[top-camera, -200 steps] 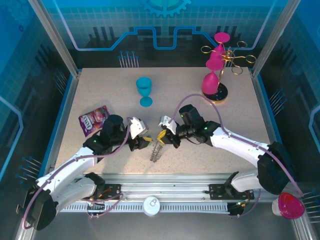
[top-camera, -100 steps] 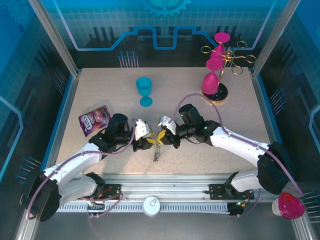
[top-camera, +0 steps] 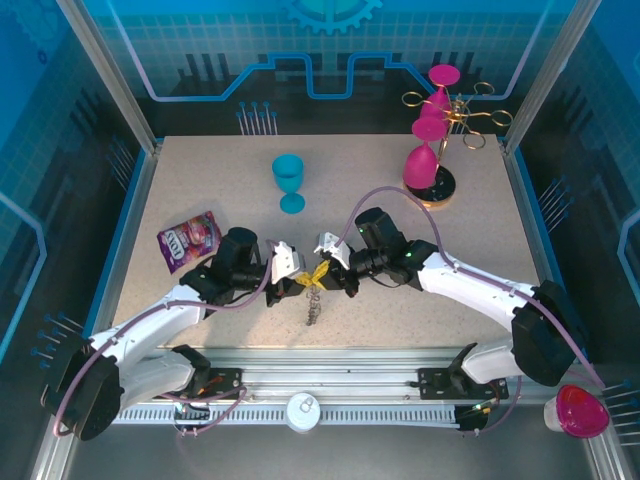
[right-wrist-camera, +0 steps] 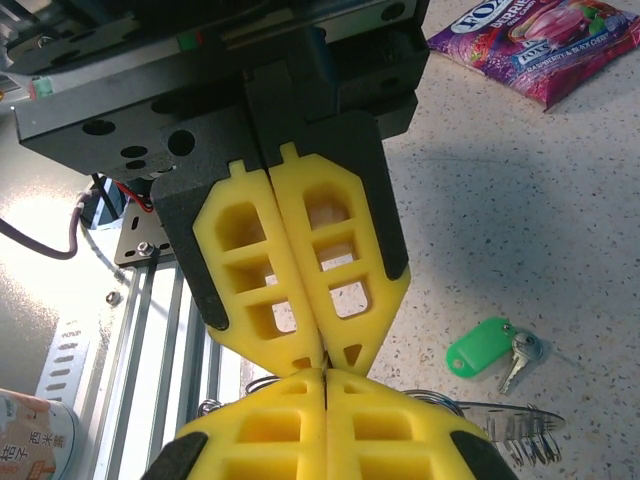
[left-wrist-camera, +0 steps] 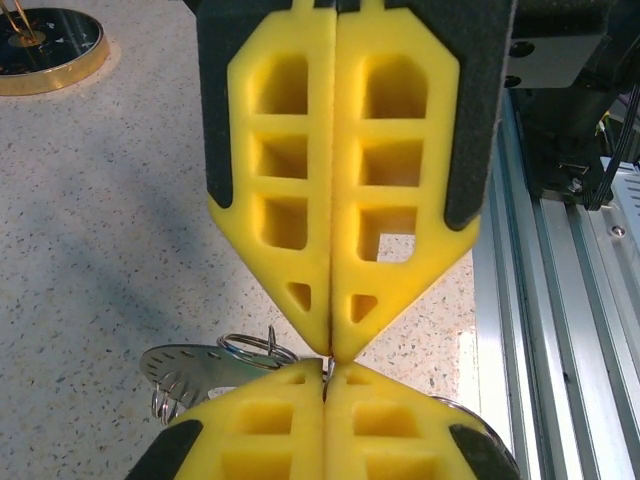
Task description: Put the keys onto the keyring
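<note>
Small silver keys (right-wrist-camera: 495,350) on a bright green plastic tag lie on the speckled beige worktop (right-wrist-camera: 520,220), near the frilly-edged dark grey metal keyring (right-wrist-camera: 500,418). That loop juts out where left gripper (left-wrist-camera: 326,375) and right gripper (right-wrist-camera: 326,380) meet tip to tip (both jaws clenched; any grasp unclear).

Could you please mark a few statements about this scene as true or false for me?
1. The blue goblet stands upright on the table. True.
2. The keys are already on the keyring. False: they lie loose on the table beside it.
3. The left gripper and right gripper meet tip to tip, fingers shut. True.
4. The candy bag lies beside the right arm. False: it lies by the left arm.
5. The gold rack holds no goblets. False: pink goblets hang on it.
</note>
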Robot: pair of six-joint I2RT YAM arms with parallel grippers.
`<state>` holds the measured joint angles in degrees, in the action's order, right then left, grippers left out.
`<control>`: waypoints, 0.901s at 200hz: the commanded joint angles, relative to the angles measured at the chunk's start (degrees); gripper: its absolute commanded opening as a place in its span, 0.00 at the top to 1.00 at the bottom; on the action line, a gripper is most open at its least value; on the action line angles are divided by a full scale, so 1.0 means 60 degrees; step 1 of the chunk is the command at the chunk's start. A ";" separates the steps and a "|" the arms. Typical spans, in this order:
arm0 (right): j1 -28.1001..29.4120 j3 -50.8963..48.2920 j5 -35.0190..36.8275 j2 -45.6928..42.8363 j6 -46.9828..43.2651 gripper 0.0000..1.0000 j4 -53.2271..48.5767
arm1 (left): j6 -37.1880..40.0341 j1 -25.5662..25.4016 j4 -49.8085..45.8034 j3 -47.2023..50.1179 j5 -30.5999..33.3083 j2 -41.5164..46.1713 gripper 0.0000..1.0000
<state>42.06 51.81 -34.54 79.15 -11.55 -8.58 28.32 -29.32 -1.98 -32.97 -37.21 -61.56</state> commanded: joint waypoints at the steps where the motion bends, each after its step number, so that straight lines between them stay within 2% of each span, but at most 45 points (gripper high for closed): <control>1: 0.0015 0.0110 0.0146 -0.0344 0.0250 0.92 0.0345 | 0.0409 -0.0067 0.0035 -0.0183 -0.0227 0.0088 1.00; 11: -0.0188 -0.0071 0.0348 -0.0637 0.0283 0.64 0.0395 | 0.0604 -0.0109 0.0322 -0.0002 0.0025 0.0257 1.00; 16: -0.0293 -0.0164 0.0450 -0.0820 0.0263 0.55 0.0445 | 0.0748 -0.0150 0.0526 0.0124 0.0231 0.0371 1.00; 24: -0.0408 -0.0498 0.0656 -0.1149 0.0160 0.46 0.0540 | 0.1051 -0.0226 0.0884 0.0343 0.0601 0.0581 1.00; 33: -0.0471 -0.0757 0.1000 -0.1501 -0.0111 0.43 0.0640 | 0.1498 -0.0305 0.1201 0.0556 0.0927 0.0800 1.00; 65: -0.0340 -0.1776 0.1844 -0.2385 -0.1528 0.42 0.1250 | 0.2850 -0.0523 0.1703 0.0872 0.1667 0.1155 1.00; 93: -0.0150 -0.2506 0.1849 -0.2649 -0.2491 0.52 0.2246 | 0.3568 -0.0618 0.2193 0.1163 0.1781 0.1266 1.00; 180: 0.0542 -0.2229 0.1806 -0.1757 -0.3348 0.62 0.3085 | 0.3827 -0.0782 0.1721 0.1051 0.1586 0.1251 1.00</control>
<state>43.59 36.67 -24.14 66.96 -29.06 6.74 49.84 -33.52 7.99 -26.09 -26.55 -54.94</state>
